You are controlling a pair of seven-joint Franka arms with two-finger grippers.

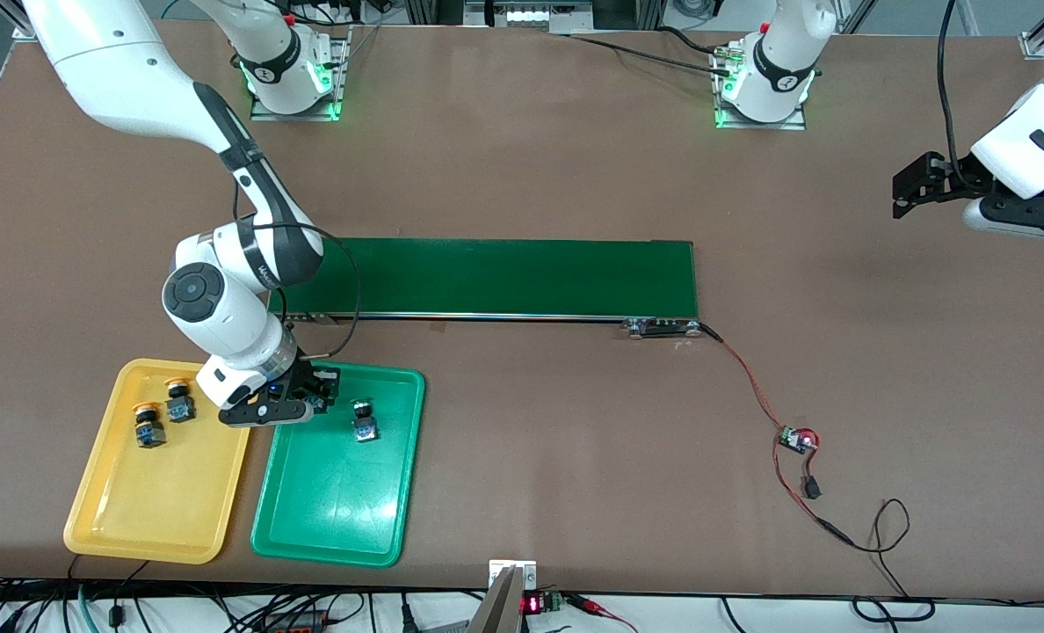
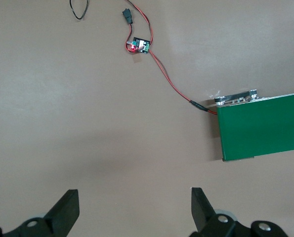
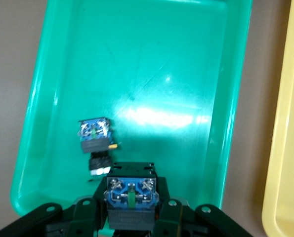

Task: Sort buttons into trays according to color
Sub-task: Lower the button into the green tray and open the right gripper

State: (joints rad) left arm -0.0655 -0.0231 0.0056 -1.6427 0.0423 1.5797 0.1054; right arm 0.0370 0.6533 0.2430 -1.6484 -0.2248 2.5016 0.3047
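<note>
**Right gripper holds a button over the green tray**

The table (image 1: 575, 176) carries a long dark-green conveyor belt (image 1: 504, 277) across its middle. Nearer the front camera, toward the right arm's end, two trays lie side by side: the yellow tray (image 1: 148, 519) and, just beside it, the green tray (image 1: 337, 510), neither touching the other.

The right arm reaches down from its base, and the right gripper (image 3: 132, 217) hangs over the green tray's end closest to the belt. Its fingers are pinched on a button (image 3: 132, 197), whose dark body with blue terminal block shows between them in the right wrist view.

The left arm waits at its own end of the table; the left gripper (image 2: 134, 207) hovers over bare tabletop with its fingers spread wide and nothing between them.

From the belt's end a red wire (image 1: 750, 387) runs to a small circuit board (image 1: 796, 439).

Two yellow-capped buttons (image 1: 163, 411) sit in the yellow tray, close together at its belt end. One button (image 1: 364, 421) lies in the green tray, near the held one.
</note>
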